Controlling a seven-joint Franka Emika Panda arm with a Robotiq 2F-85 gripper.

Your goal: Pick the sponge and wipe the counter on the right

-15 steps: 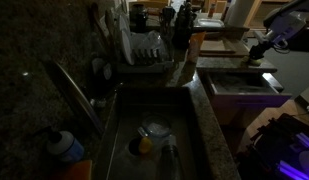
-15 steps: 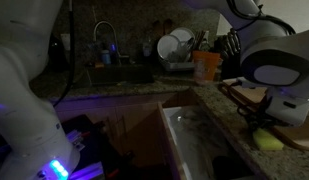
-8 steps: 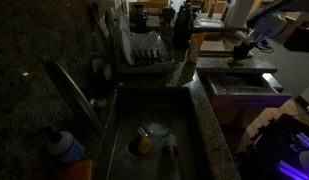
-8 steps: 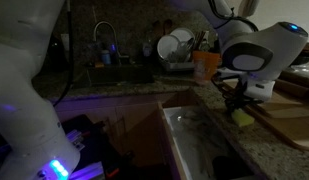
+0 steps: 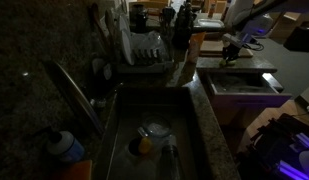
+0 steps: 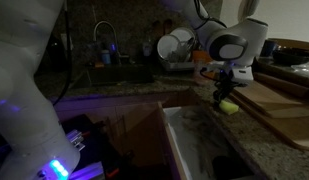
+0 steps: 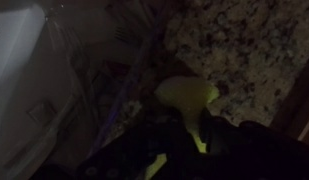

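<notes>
The scene is dim. My gripper [image 6: 226, 95] is shut on a yellow-green sponge [image 6: 228, 106] and presses it on the speckled granite counter [image 6: 199, 118] beside the wooden cutting board [image 6: 274, 103]. In the wrist view the sponge [image 7: 186, 96] sticks out between the dark fingers [image 7: 179, 125] over the granite [image 7: 239, 45]. In an exterior view the gripper [image 5: 232, 52] is at the far counter strip [image 5: 234, 64], and the sponge can be made out there.
A sink [image 5: 154, 140] with a bowl [image 5: 155, 129] lies in the foreground. A dish rack with plates [image 6: 176, 46] and an orange container [image 6: 203, 60] stand behind. An open drawer or dishwasher [image 6: 194, 145] lies below the counter edge. A faucet [image 6: 100, 40] stands further back.
My gripper with the sponge has slid across the counter, off the cutting board's end toward the sink and dish rack side. The arm has swung with it.
</notes>
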